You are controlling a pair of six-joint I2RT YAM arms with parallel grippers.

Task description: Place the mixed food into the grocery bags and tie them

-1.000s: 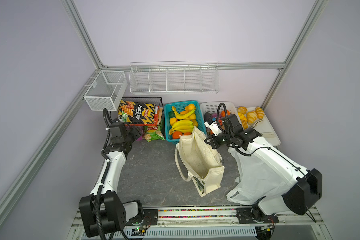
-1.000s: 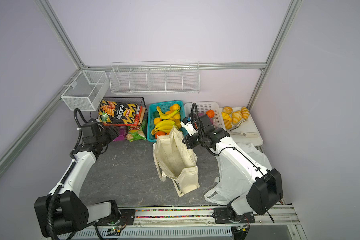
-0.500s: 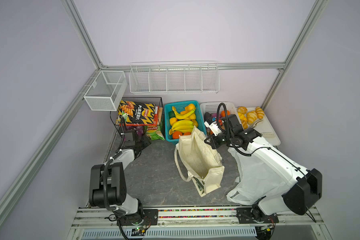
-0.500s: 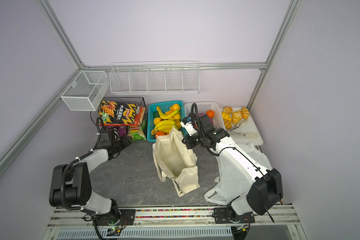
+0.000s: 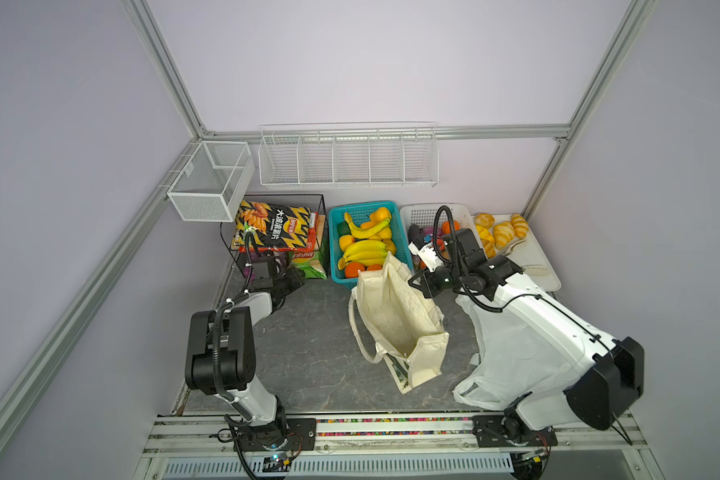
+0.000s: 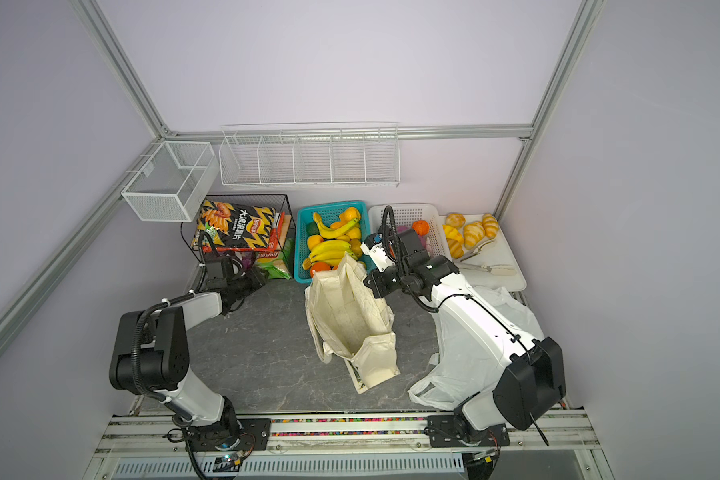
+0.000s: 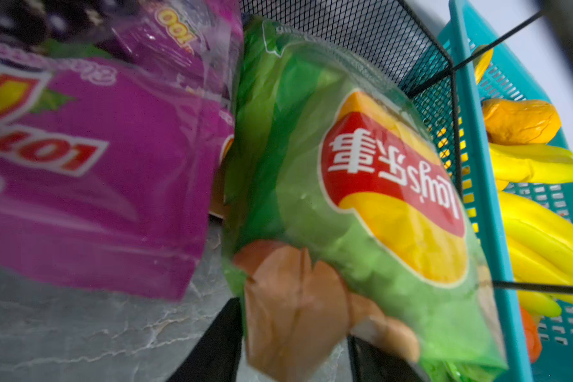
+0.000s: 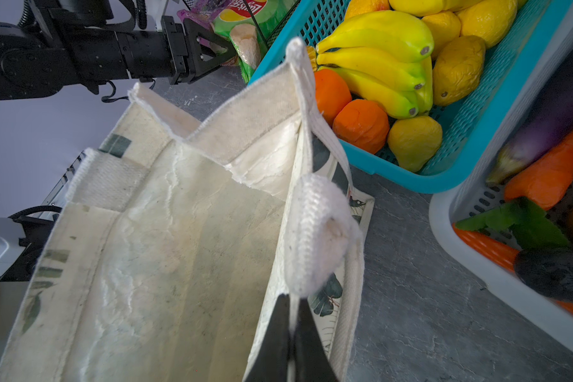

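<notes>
In both top views the tote (image 5: 395,320) stands open mid-table. The plastic bag (image 5: 512,353) lies slumped at its four o'clock, under the right arm. The right gripper (image 5: 416,284) meets the tote's rim at about one o'clock. At the tote's ten o'clock the left gripper (image 6: 260,274) lies low against the green packet (image 6: 277,268), and the purple packet (image 5: 248,272) sits just beside it.

Left wrist: the green packet (image 7: 344,198) fills the middle, its near end between two black fingers (image 7: 219,344) that stand apart. Whether they pinch it I cannot tell. The purple packet (image 7: 96,182) touches it. Behind both is a black mesh basket (image 7: 377,43), and a teal basket (image 7: 483,165) stands beyond that.

Right wrist: the right gripper (image 8: 291,307) is clamped tight on the tote's cloth rim, and the tote's mouth gapes wide.
</notes>
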